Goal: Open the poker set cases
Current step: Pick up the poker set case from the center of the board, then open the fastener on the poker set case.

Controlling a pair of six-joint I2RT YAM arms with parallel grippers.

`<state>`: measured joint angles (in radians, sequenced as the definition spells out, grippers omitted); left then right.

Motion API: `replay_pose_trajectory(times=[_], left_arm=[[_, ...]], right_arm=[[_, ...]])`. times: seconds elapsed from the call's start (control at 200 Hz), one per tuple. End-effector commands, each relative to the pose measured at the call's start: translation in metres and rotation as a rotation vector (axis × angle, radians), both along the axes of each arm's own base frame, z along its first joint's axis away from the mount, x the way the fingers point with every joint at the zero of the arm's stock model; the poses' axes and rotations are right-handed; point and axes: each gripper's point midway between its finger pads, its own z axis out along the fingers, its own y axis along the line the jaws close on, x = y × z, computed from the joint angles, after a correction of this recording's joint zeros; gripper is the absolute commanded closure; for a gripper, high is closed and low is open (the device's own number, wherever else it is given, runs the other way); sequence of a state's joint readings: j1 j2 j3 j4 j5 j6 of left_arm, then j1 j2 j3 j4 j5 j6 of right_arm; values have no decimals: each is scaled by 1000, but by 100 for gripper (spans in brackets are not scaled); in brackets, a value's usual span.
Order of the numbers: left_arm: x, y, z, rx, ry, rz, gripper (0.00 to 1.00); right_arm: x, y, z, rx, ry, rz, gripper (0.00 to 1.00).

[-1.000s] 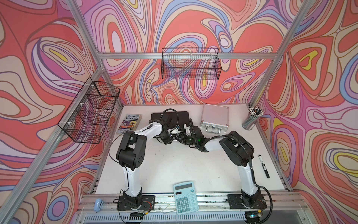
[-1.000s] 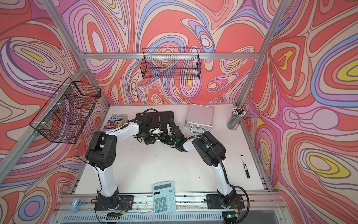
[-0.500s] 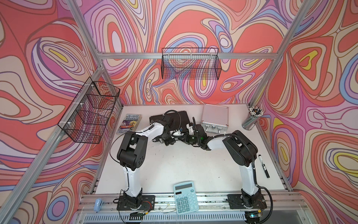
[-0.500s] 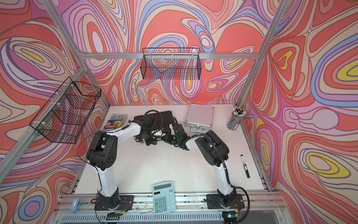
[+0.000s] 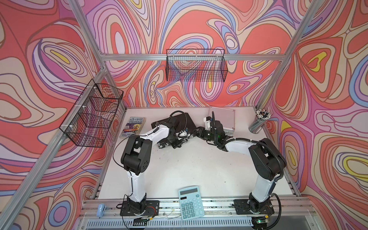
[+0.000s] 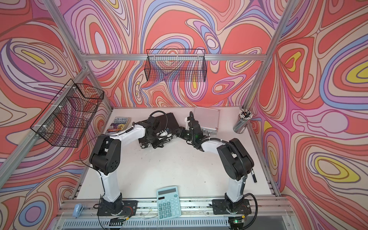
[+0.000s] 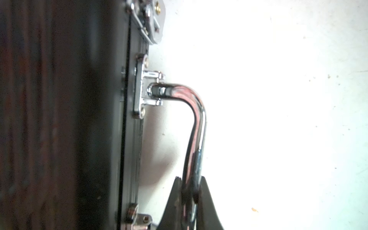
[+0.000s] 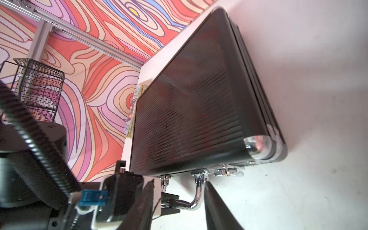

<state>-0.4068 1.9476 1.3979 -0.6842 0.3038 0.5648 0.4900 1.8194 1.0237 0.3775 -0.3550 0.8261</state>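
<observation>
The black poker set case (image 5: 189, 121) (image 6: 171, 119) lies flat at the back middle with its lid down. Its chrome handle (image 7: 197, 119) (image 8: 196, 199) sticks out from the front edge, beside a metal latch (image 7: 151, 22). My left gripper (image 7: 189, 191) (image 5: 179, 139) is shut on that handle. My right gripper (image 8: 179, 182) (image 5: 196, 132) stands open at the case's right front corner, its jaws empty and raised clear of the handle. The silver case (image 5: 223, 117) (image 6: 208, 119) lies closed behind the right wrist.
A paperback book (image 5: 133, 127) lies left of the black case. A light-blue calculator (image 5: 191, 202) sits at the front edge. A cup of pens (image 5: 259, 121) stands back right and a marker (image 6: 253, 175) lies near the right edge. Wire baskets (image 5: 196, 65) hang on the walls.
My left gripper has closed on the black case's handle. My right gripper has opened and shifted back and to the right along the case's front edge.
</observation>
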Motion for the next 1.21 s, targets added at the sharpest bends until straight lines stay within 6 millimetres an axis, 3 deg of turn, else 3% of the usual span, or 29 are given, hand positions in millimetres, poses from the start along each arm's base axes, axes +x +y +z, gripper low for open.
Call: replay_pose_trajectory(times=[0.0, 0.145, 0.17, 0.33, 0.546, 0.601, 0.811, 0.991, 1.011, 1.202], left_arm=[[-6, -16, 44, -89, -31, 35, 100], [-7, -22, 74, -155, -80, 69, 100], [-8, -22, 79, -168, -88, 75, 100], [-11, -23, 96, -212, -140, 92, 100], [-15, -32, 93, -233, -124, 78, 100], [-16, -35, 92, -236, -117, 71, 100], [-17, -38, 90, -240, -105, 67, 100], [-17, -40, 92, -254, -102, 63, 100], [-17, -40, 92, -253, -101, 63, 100], [-20, -44, 95, -261, -101, 49, 100]], right_arm=[[-2, -15, -3, -72, 13, -30, 57], [2, -35, -12, -142, 68, -85, 52], [2, -39, 0, -134, 53, -98, 51], [0, -48, 8, -94, 75, -119, 47], [-2, -42, 21, 22, 136, -140, 42], [-5, -40, 15, 50, 171, -143, 36], [-14, -30, -12, 139, 272, -125, 33], [-10, -18, 2, 164, 234, -112, 28], [-9, -15, -10, 152, 253, -110, 27], [-10, 1, -19, 164, 267, -90, 26]])
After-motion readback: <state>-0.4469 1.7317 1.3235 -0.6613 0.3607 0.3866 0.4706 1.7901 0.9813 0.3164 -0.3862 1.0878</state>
